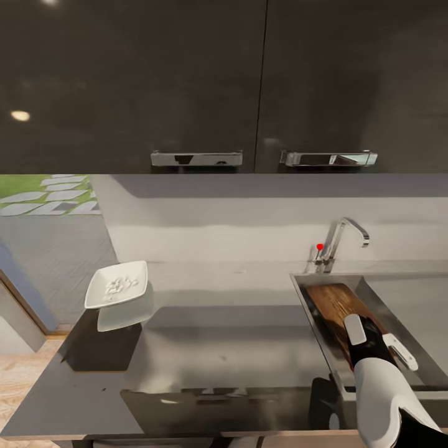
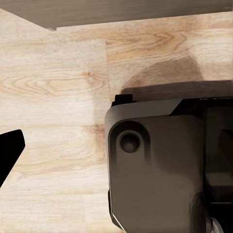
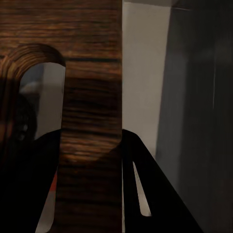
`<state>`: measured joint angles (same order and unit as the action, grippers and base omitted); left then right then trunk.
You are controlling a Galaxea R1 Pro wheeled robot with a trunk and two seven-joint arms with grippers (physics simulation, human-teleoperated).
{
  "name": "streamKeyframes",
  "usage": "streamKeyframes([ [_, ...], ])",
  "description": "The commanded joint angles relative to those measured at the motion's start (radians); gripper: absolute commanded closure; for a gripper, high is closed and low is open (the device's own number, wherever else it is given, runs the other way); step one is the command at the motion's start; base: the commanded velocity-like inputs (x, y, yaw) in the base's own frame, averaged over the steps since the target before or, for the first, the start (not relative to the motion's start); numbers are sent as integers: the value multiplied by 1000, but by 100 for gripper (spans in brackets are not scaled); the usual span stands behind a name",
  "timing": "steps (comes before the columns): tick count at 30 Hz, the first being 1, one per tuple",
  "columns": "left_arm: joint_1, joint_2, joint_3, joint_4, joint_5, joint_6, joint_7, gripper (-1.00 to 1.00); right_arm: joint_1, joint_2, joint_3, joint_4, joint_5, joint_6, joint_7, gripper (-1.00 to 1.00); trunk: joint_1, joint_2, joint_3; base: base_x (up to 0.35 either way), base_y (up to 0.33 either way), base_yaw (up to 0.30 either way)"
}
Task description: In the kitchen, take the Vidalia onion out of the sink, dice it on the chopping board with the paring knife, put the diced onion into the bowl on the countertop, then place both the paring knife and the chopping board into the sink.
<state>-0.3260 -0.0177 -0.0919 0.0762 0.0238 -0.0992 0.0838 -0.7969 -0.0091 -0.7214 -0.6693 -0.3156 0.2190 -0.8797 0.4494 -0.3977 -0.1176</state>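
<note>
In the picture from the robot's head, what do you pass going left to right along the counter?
White bowl holding diced onion → bare grey countertop → sink with the chopping board in it, right gripper at the board's near end.

Soft even light; glare on the countertop, dim right-wrist view.

Grey reflective table: white bowl with diced bits at left, sink set in at right.
</note>
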Motion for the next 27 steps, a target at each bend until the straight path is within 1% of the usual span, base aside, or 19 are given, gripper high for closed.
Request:
streamKeyframes([
  [1,-2,-1,-9,5,3,-8,4,-100,-1,-1,0,5,-1,2,-4,100,1,-2,-2,0,0,0],
  [7,-2,-1,-8,5,3,-7,4,-100,-1,-3,-1,28,1,-33,-4,100,1,-2,-2,0,0,0],
  [17,-2,-4,-9,5,2,-7,4,-100,-1,-10,-1,30,1,-38,-4,100,1,-2,-3,0,0,0],
  [27,-2,-8,-9,5,2,-7,4,-100,-1,-29,-1,30,4,-38,-5,100,1,-2,-6,0,0,0],
])
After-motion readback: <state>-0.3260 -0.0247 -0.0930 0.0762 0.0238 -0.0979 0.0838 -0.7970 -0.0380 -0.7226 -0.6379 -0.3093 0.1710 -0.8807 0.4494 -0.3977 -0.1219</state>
